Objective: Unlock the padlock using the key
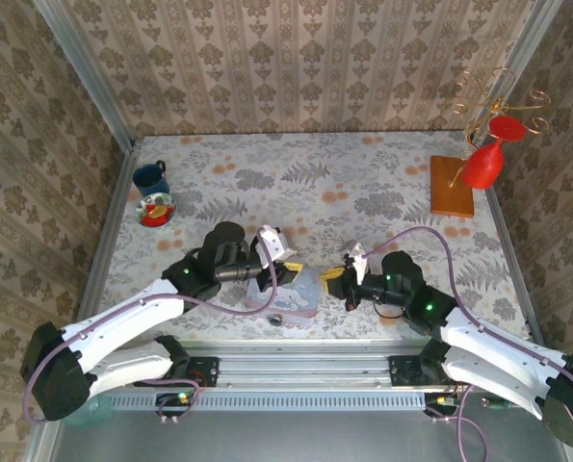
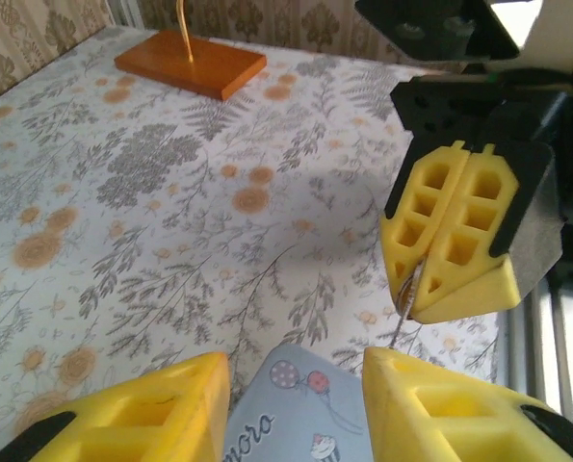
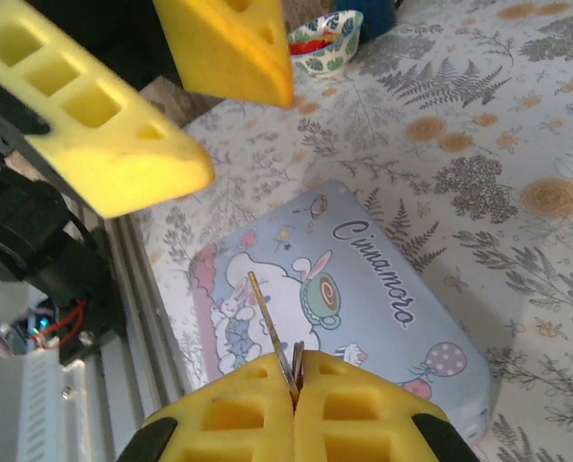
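Note:
My right gripper [image 3: 296, 385] is shut on the key [image 3: 269, 322]. The key's thin blade sticks out up and to the left over the pastel cartoon tin box [image 3: 363, 289]. In the left wrist view the key [image 2: 407, 294] pokes down from the right gripper [image 2: 416, 310]. My left gripper [image 2: 296, 404] is open, its fingers [image 2: 161, 404] standing on either side above a corner of the tin [image 2: 305, 414] and holding nothing. From above, both grippers [image 1: 284, 252] [image 1: 346, 274] face each other over the tin [image 1: 296, 294]. A tiny dark piece at the tin's near edge looks like the padlock [image 1: 274, 316].
A blue mug [image 1: 151, 176] and a small patterned bowl [image 1: 157, 208] stand at the far left. A wooden base with a wire stand [image 1: 453, 185] and a red glass [image 1: 482, 164] is at the far right. The metal rail [image 1: 286, 351] runs along the near edge.

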Motion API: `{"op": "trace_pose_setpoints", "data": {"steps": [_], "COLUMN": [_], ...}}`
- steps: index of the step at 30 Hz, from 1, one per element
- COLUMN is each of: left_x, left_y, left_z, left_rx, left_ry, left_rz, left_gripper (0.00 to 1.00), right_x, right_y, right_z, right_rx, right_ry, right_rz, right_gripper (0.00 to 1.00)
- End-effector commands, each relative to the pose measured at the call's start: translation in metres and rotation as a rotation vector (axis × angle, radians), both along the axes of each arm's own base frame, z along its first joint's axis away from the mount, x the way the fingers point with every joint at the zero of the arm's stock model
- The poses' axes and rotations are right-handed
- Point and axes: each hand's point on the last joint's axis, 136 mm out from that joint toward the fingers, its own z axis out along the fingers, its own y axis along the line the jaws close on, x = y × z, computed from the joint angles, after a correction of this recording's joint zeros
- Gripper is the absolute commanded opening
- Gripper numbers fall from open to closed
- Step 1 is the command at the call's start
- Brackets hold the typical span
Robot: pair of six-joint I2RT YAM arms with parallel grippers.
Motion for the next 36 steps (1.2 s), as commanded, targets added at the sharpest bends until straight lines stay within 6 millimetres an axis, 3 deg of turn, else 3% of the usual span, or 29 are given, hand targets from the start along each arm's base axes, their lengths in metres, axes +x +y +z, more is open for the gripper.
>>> {"op": "trace_pose_setpoints", "data": {"steps": [1,8,16,22,24,28,31,33,36], "left_x": [-0.022,-0.038,-0.041,-0.034,-0.020,0.010,0.031,0.034,0.033], "left_y": [-0.007,-0.012,-0.016,-0.016,-0.012,0.005,0.029,0.040,0.053], "left_z": [0.024,0.031,0.035,0.034,0.029,0.024,0.012,0.003,-0.017], "left_rx": [-0.136,-0.178,-0.194,-0.186,-0.162,-0.111,-0.055,-0.009,0.111], "left_ry": [0.033,0.045,0.051,0.041,0.032,0.039,0.094,0.196,0.348], "left_rz": [-0.112,-0.217,-0.250,-0.212,-0.121,0.093,0.286,0.348,0.448], "left_gripper": [0.42,0.35,0.31,0.35,0.42,0.45,0.60,0.65,0.65], "right_x": [0.002,-0.005,-0.010,-0.010,-0.004,0.015,0.020,0.022,0.025], "right_y": [0.003,0.010,0.013,0.015,0.012,-0.006,-0.017,-0.021,-0.027], "right_z": [0.040,0.062,0.062,0.058,0.054,0.043,0.037,0.032,0.023], "right_rx": [0.162,0.240,0.239,0.221,0.203,0.160,0.151,0.133,0.103], "right_ry": [-0.045,-0.079,-0.084,-0.075,-0.071,-0.034,-0.020,0.000,0.043], "right_rz": [-0.016,0.038,0.066,0.068,0.027,-0.137,-0.209,-0.239,-0.281], "right_gripper": [0.00,0.00,0.00,0.00,0.00,0.00,0.00,0.00,0.00]}}
